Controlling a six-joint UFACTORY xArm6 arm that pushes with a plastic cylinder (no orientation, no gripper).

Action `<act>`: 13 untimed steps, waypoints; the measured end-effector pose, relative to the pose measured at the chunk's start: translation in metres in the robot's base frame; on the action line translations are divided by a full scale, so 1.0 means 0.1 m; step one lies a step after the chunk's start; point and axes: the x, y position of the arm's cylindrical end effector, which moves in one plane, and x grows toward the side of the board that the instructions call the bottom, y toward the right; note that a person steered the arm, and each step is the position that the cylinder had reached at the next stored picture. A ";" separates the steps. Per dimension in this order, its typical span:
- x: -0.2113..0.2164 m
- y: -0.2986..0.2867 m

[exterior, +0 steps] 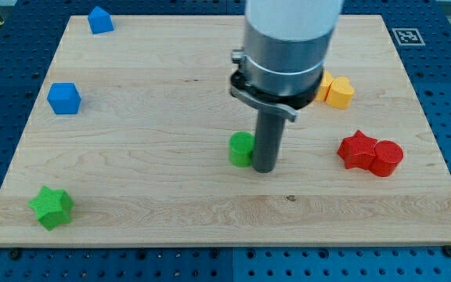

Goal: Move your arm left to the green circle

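The green circle block [240, 149] sits near the middle of the wooden board [155, 196]. My dark rod comes down from the grey arm body at the view's top, and my tip [265, 168] rests on the board just right of the green circle, touching or nearly touching its right side. The rod hides part of the circle's right edge.
A green star [52, 207] lies at the bottom left. A blue cube [64, 99] is at the left and a blue house-shaped block [99, 20] at the top left. Two yellow blocks [337, 91] sit right of the arm. A red star [356, 150] and a red cylinder [387, 157] lie at the right.
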 end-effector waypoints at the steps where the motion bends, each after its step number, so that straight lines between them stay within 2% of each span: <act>1: 0.00 -0.05; 3: 0.07 -0.14; 5: 0.53 -0.29; 7: 0.69 -0.99; 8: 0.94 -1.03; 9: 0.91 -1.00; 11: 0.00 -0.97; 13: -0.07 -0.98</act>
